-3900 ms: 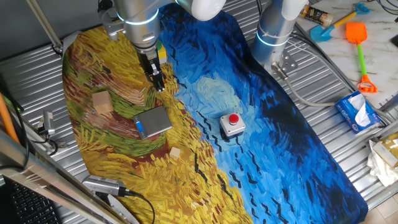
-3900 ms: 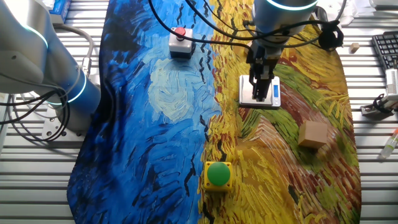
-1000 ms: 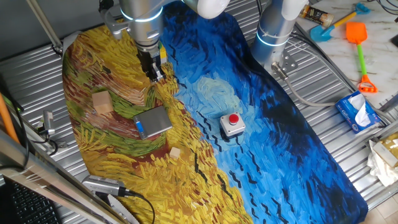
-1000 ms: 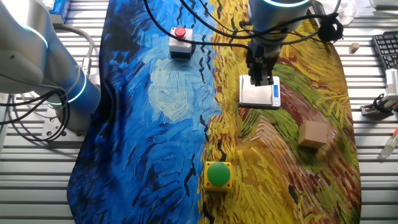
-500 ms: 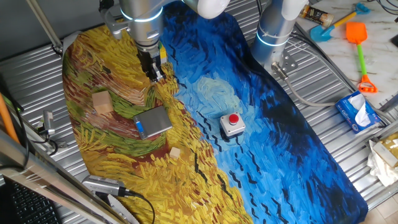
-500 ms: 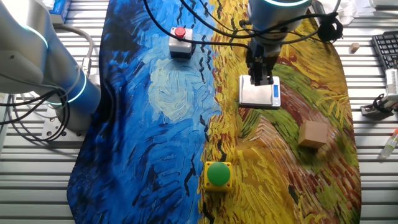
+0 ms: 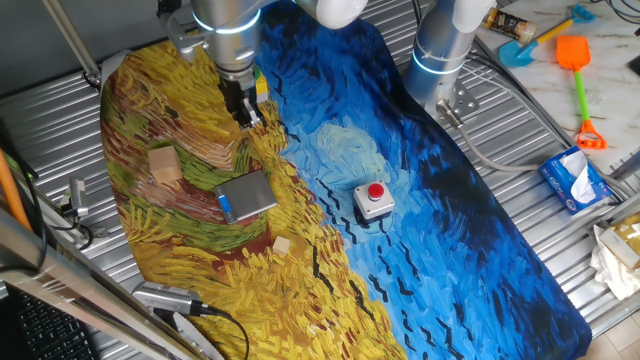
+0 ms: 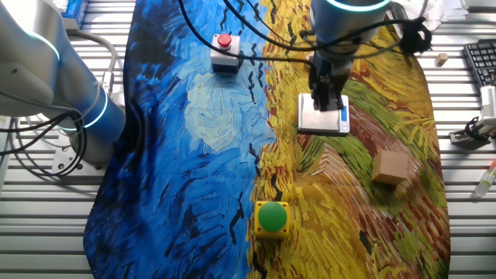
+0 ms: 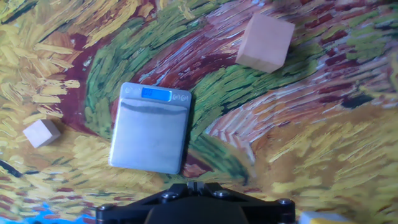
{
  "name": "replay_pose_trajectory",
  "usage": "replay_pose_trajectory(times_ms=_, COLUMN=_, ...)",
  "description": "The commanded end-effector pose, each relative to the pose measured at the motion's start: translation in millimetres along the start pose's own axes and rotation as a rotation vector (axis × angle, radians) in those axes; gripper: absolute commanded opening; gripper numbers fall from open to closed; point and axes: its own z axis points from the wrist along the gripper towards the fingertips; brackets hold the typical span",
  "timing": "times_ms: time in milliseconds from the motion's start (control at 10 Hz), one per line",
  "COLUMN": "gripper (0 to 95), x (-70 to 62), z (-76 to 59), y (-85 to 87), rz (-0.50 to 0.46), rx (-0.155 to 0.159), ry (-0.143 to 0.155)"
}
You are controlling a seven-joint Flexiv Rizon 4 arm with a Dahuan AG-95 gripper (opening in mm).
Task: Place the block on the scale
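Observation:
The block (image 7: 282,246) is a small pale cube lying on the painted cloth in front of the scale (image 7: 247,194). The hand view shows the block (image 9: 41,132) left of the scale (image 9: 151,127), apart from it. The scale is a flat grey square with a blue strip, and its top is bare. My gripper (image 7: 247,117) hangs above the cloth behind the scale, with its jaws shut on nothing. In the other fixed view the gripper (image 8: 324,99) stands over the scale (image 8: 332,121), and the arm hides the block. The fingertips (image 9: 194,185) show pressed together.
A larger wooden block (image 7: 165,163) lies left of the scale, also seen in the hand view as the larger block (image 9: 264,42). A grey box with a red button (image 7: 373,200) stands to the right. A yellow box with a green button (image 8: 272,217) sits behind the gripper.
Since the oldest frames my gripper has risen and drawn back a little from the scale. Over the last second it has barely moved, and the block and scale stay put.

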Motion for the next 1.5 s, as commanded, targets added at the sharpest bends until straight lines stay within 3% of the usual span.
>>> replay_pose_trajectory(times_ms=100, gripper=0.0, x=-14.9, z=-6.0, y=-18.2, rz=0.005, rx=-0.031, ry=0.000)
replay_pose_trajectory(times_ms=200, gripper=0.0, x=-20.0, z=-3.4, y=-7.1, rz=0.028, rx=-0.029, ry=0.001)
replay_pose_trajectory(times_ms=400, gripper=0.0, x=-35.1, z=6.7, y=39.6, rz=0.098, rx=-0.007, ry=-0.002)
replay_pose_trajectory(times_ms=600, gripper=0.0, x=-41.8, z=8.7, y=59.7, rz=0.112, rx=0.000, ry=0.001)
replay_pose_trajectory(times_ms=1300, gripper=0.0, x=-44.9, z=8.0, y=61.8, rz=0.105, rx=-0.003, ry=0.007)
replay_pose_trajectory(times_ms=1500, gripper=0.0, x=-51.1, z=7.0, y=66.0, rz=0.148, rx=-0.005, ry=0.006)
